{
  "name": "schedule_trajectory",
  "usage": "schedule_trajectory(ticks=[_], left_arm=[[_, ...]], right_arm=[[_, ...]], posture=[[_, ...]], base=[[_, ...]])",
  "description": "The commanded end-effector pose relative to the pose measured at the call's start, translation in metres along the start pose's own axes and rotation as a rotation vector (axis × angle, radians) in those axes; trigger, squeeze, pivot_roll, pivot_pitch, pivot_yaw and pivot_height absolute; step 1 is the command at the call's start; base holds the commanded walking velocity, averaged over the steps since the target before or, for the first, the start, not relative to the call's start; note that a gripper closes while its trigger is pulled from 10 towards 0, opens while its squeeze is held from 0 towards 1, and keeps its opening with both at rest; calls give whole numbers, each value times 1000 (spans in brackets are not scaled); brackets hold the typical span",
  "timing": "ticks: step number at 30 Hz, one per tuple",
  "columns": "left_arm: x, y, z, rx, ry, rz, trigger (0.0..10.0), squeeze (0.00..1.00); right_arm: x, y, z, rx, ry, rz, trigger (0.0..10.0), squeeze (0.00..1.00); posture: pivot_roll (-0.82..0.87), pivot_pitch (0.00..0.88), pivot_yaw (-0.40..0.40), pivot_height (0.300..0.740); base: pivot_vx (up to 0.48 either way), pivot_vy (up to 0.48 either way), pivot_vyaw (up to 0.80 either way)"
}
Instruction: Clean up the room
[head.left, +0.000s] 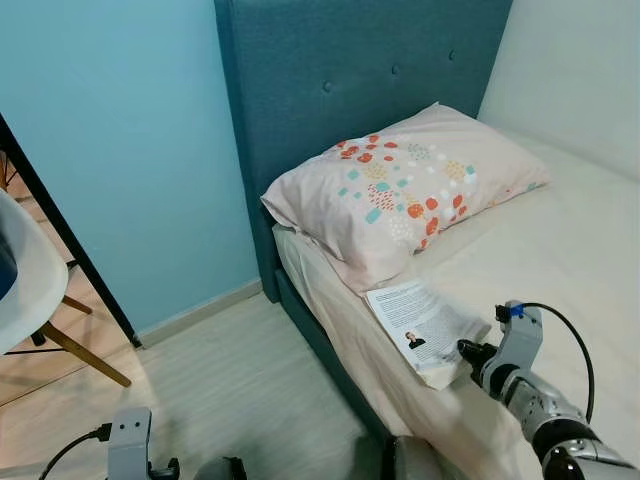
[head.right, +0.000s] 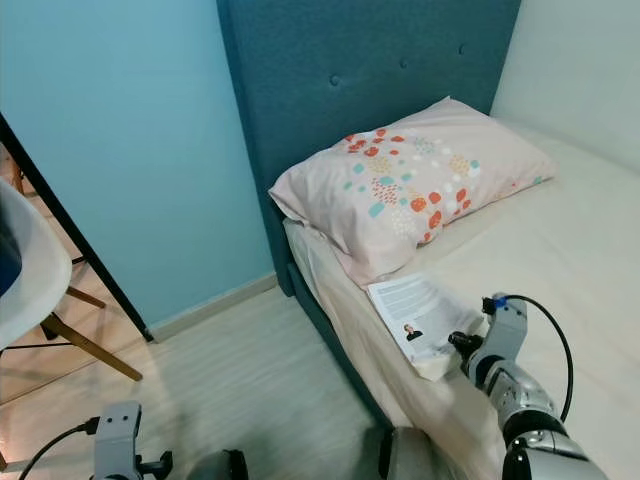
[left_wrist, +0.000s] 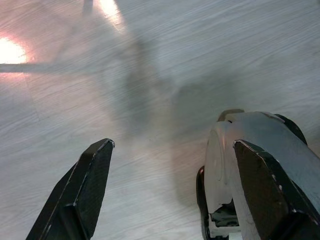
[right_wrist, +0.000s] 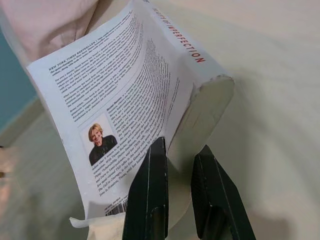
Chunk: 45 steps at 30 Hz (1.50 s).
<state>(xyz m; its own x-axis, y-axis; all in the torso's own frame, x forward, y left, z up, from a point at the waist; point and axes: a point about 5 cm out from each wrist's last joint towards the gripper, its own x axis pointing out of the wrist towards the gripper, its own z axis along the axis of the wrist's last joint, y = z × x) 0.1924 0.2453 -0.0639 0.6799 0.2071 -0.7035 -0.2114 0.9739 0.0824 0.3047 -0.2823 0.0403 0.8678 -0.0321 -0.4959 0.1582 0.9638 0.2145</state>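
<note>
The white back cover faces up on the book (head.left: 425, 325), which lies at the edge of the bed (head.left: 560, 250) in the lower right of the head views, just below the pillow (head.left: 410, 185). My right gripper (right_wrist: 180, 155) sits at the book's lower corner; in the right wrist view my two black fingers (right_wrist: 150, 190) stand close together with that corner of cover and pages between them, gripping it. Its back cover shows printed text and a small portrait photo. The teal headboard (head.left: 340, 80) rises behind the pillow at the top centre. My left gripper (left_wrist: 170, 185) hangs low at the lower left, its fingers (left_wrist: 82, 190) spread wide over the pale wood floor (head.left: 230, 390). A white chair (head.left: 25, 285) stands at the left edge.
</note>
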Motion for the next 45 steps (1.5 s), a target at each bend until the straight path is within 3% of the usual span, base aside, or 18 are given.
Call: schedule_trajectory(ticks=[1,12,17,19,20,21,22,23,24,26,29,37,40,42,43,44,45], left_arm=[[-2,7,-5,32,11,5,10000,0],[-3,7,-7,41,16,-2,10000,0],[-3,7,-7,41,12,-5,10000,0],[-3,8,-6,45,9,-5,10000,0],[-3,8,-6,45,9,-5,10000,0],[-3,9,-6,47,9,-5,10000,0],[-3,9,-6,49,9,-5,10000,0],[-3,9,-6,49,9,-5,10000,0],[-3,9,-6,49,7,-6,10000,0],[-3,7,-5,46,6,-9,10000,0],[-2,6,-5,44,6,-11,10000,0],[-3,5,-6,42,10,-14,10000,0],[-3,5,-7,38,14,-12,10000,0],[-3,5,-7,27,15,-8,10000,0],[-3,5,-8,17,23,3,10000,0],[-3,5,-8,17,23,3,10000,0],[-2,5,-9,6,33,12,10000,0]], right_arm=[[-3,-9,-1,-87,38,-34,10000,0],[-3,-4,-1,-191,77,81,10000,0],[-6,-12,-3,-250,98,62,10000,0],[-9,-22,8,-408,77,-14,10000,8],[-9,-22,8,-408,77,-14,10000,8],[-9,-24,13,-461,58,-39,10000,114],[-9,-25,18,-482,32,-64,10000,435],[-9,-25,18,-482,32,-64,10000,435],[-9,-25,22,-486,14,-77,10000,757],[-9,-25,24,-465,-4,-93,10000,957],[-9,-25,22,-457,2,-94,10000,961],[-14,-38,15,-456,32,-186,10000,957],[-20,-52,17,-420,18,-278,10000,937],[-22,-56,19,-341,-22,-306,10000,898],[-20,-50,18,-263,-57,-270,10000,0],[-20,-50,18,-263,-57,-270,10000,0],[-17,-44,17,-199,-84,-226,10000,0]], posture=[[-24,84,5,571],[-24,80,1,571],[-15,81,0,571],[-18,82,4,571],[-18,82,4,571],[-19,84,6,571],[-20,85,7,571],[-20,85,7,571],[-19,86,7,571],[-19,87,8,571],[-19,87,8,571],[-26,86,7,571],[-31,85,3,571],[-38,83,2,571],[-46,79,0,571],[-46,79,0,571],[-50,74,-1,571]], base=[[0,0,0],[0,0,0],[0,0,0],[0,0,0],[0,0,0],[0,0,0],[0,0,0],[0,0,0],[0,0,0],[0,0,0],[0,0,0],[0,0,0],[0,0,0],[0,0,0],[0,0,0],[0,0,0],[0,0,0]])
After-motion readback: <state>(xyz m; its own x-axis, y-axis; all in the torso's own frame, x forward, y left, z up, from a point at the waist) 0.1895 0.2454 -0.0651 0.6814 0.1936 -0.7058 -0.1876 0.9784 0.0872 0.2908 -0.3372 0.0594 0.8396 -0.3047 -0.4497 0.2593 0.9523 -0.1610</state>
